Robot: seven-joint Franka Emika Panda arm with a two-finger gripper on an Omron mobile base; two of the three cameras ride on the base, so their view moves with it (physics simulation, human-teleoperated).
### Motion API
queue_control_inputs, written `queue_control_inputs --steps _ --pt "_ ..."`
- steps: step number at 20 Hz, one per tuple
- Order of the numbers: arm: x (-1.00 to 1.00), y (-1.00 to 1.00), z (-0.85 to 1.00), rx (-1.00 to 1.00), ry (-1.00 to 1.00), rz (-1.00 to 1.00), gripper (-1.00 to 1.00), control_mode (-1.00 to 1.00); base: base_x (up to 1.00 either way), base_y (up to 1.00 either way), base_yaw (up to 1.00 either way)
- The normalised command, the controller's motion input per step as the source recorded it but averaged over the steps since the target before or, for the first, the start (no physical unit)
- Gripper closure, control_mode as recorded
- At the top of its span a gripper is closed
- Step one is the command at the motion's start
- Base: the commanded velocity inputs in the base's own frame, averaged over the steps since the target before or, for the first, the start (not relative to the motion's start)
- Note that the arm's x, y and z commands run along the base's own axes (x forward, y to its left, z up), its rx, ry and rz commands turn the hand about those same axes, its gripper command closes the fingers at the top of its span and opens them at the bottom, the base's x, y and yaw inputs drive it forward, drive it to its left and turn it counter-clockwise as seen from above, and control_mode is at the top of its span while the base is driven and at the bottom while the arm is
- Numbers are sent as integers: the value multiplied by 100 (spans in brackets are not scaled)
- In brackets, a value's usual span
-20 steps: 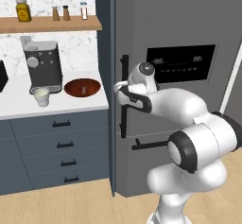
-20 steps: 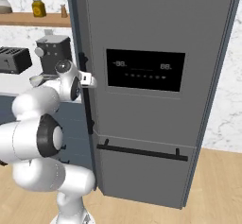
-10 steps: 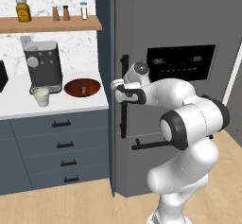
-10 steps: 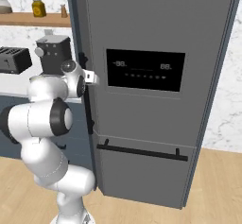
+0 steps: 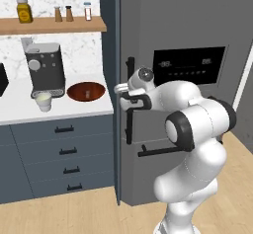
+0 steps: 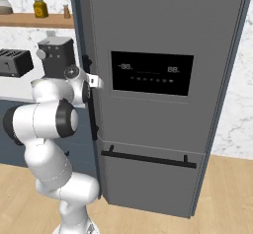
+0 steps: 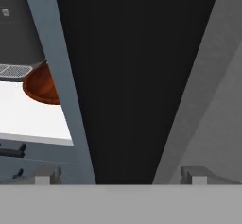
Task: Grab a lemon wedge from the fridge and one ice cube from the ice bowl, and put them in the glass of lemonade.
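Gripper jaws spread wide, astride the fridge door's black handle, nothing pinched; over the last second the elbow swung in and the hand moved in around the handle; door shut, grasp likely next; ice bowl and glass of lemonade wait on the counter

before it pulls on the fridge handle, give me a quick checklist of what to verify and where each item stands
1. Gripper open: ok, the fingertips stand wide apart in the hand view.
2. Gripper lined up on the fridge handle: ok, the black bar fills the space between the fingertips.
3. Gripper closed on the handle: not ok, not yet.
4. Fridge door shut: ok, no gap shows.
5. Lemon wedge inside: cannot tell, the door hides it.
6. Ice bowl and glass of lemonade on the counter: ok, both stand left of the fridge.
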Motion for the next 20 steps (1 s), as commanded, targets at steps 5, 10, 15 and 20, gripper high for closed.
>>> queue_control_inputs --steps 5,10,15,20 --pt "8 0 -3 0 -1 0 100 -100 0 0 0" --pt "0 0 0 0 0 0 100 -100 0 0 0" --pt "-21 -14 0 0 0 -1 100 -100 0 0 0" --pt "-91 -78 7 2 0 -15 100 -100 0 0 0"
